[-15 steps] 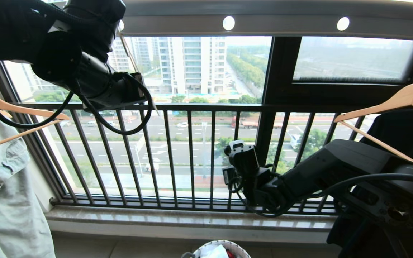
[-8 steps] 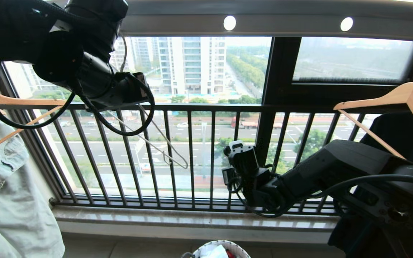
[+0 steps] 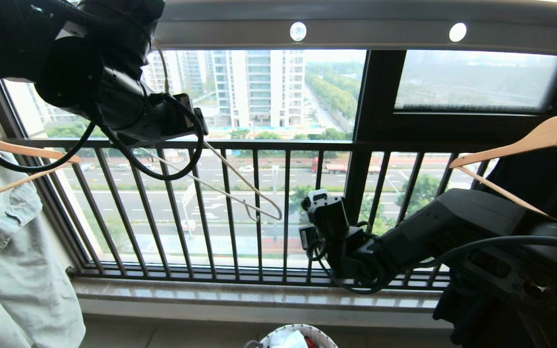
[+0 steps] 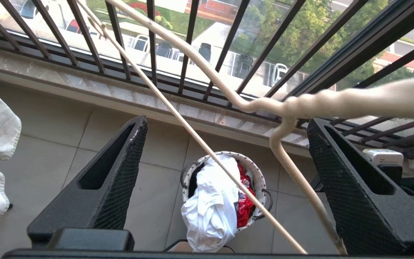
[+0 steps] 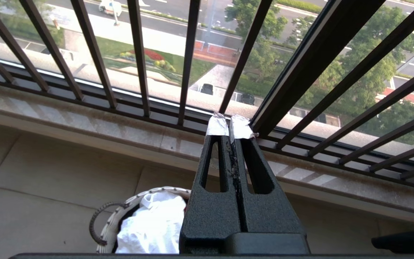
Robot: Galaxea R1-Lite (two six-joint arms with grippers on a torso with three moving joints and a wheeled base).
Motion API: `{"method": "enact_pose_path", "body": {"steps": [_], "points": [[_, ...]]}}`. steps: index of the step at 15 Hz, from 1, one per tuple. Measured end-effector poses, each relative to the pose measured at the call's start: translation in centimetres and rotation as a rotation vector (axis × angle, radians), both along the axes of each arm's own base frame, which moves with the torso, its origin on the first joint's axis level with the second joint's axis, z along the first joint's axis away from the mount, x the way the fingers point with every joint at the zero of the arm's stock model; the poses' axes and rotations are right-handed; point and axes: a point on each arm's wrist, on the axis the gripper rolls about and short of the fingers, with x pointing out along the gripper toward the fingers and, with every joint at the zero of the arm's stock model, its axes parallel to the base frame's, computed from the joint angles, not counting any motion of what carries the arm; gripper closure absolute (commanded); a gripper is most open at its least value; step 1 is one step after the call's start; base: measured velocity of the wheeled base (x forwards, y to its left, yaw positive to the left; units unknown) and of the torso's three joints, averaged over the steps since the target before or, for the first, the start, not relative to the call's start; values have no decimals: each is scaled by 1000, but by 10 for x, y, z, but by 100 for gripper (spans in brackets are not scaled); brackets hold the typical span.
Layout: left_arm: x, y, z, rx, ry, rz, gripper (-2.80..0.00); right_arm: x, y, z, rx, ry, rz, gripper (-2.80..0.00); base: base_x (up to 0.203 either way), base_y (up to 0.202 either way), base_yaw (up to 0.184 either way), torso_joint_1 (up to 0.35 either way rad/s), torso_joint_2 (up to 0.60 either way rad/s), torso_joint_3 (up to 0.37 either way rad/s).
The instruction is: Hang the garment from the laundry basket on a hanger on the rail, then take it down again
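While the garment (image 4: 210, 201) lies in the laundry basket (image 4: 255, 172), the left end effector (image 4: 225, 144) stands released around the bare hanger (image 3: 240, 188); right end effector (image 5: 230, 127) clenched, empty.

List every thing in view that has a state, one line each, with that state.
Left end effector: open, fingers either side of the hanger's neck, not gripping.
Right end effector: shut, empty.
Thin cream-white wire hanger: bare, tilted, hook up toward the rail.
White T-shirt: crumpled in the basket.
Small round white woven basket: on the floor, full.
Pale green denim garment: hanging on a wooden hanger.
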Motion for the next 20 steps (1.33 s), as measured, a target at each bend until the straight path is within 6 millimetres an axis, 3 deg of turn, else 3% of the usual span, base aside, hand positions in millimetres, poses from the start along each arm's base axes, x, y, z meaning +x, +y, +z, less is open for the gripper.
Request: {"method": "enact_pose_path", "body": {"steps": [7, 11, 16, 17, 20], "points": [[-22, 9, 15, -14, -24, -11, -280, 0, 0, 4, 6, -7, -1, 0, 0, 0, 0, 0, 0, 0], [-63, 16, 31, -35, -1, -109, -280, -2, -2, 16, 21, -27, -2, 0, 0, 0, 0, 0, 0, 0], [-123, 39, 49, -91, -14, -234, -280, -7, -5, 32, 34, -51, -2, 0, 0, 0, 0, 0, 0, 0], [-133, 45, 50, -95, -23, -237, 0, -9, -5, 34, 36, -52, 2, 0, 0, 0, 0, 0, 0, 0], [-163, 64, 53, -110, -61, -250, 0, -12, -5, 42, 43, -66, 4, 0, 0, 0, 0, 0, 0, 0]]}}
